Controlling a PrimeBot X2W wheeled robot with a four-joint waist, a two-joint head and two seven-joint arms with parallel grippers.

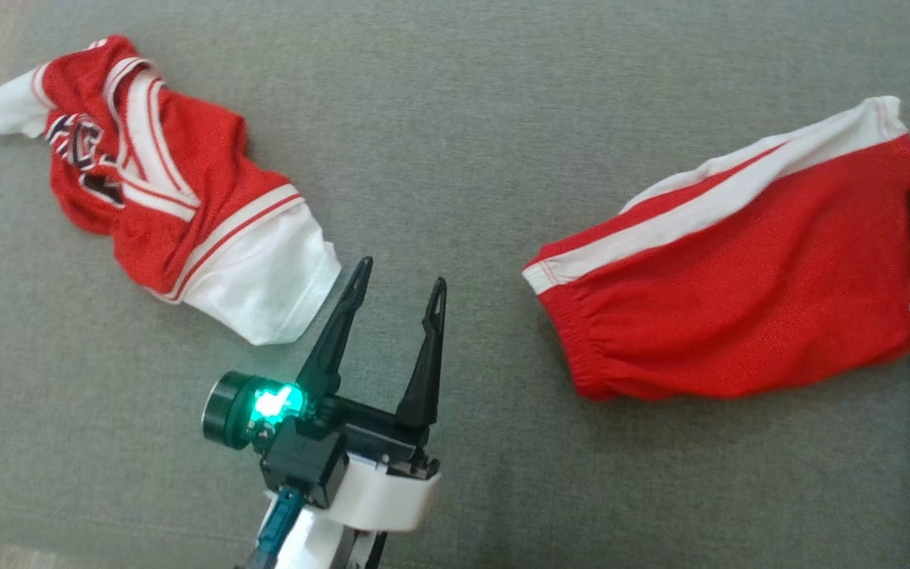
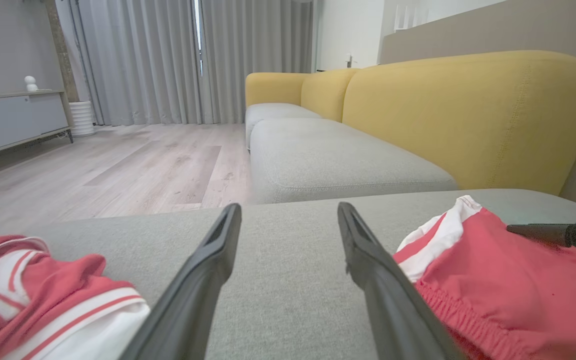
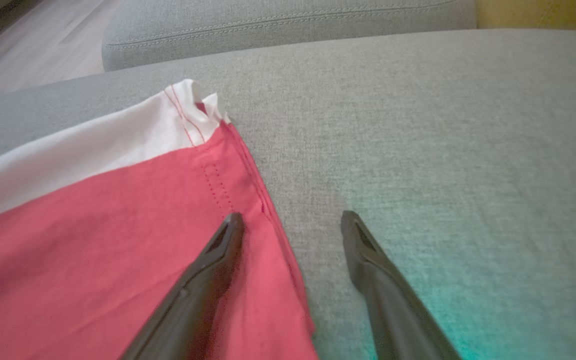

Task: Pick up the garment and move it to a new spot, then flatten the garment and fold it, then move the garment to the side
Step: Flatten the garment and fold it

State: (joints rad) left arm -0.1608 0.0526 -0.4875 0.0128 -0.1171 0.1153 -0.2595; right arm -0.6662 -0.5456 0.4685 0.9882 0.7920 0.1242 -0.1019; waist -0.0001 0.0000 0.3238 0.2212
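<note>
**Two garments on the grey cushion**

The grey cushion (image 1: 455,118) carries red shorts (image 1: 747,292) spread toward its right edge and a crumpled red jersey (image 1: 163,190) near its left edge. The left gripper (image 1: 402,273) hovers between them, fingers wide. The right gripper (image 3: 292,216) (also spread) straddles the shorts' right hem.

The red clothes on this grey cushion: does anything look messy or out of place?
Yes. The jersey at the left lies crumpled and twisted in a heap. The shorts at the right lie fairly flat. Nothing looks torn or spilled.
</note>
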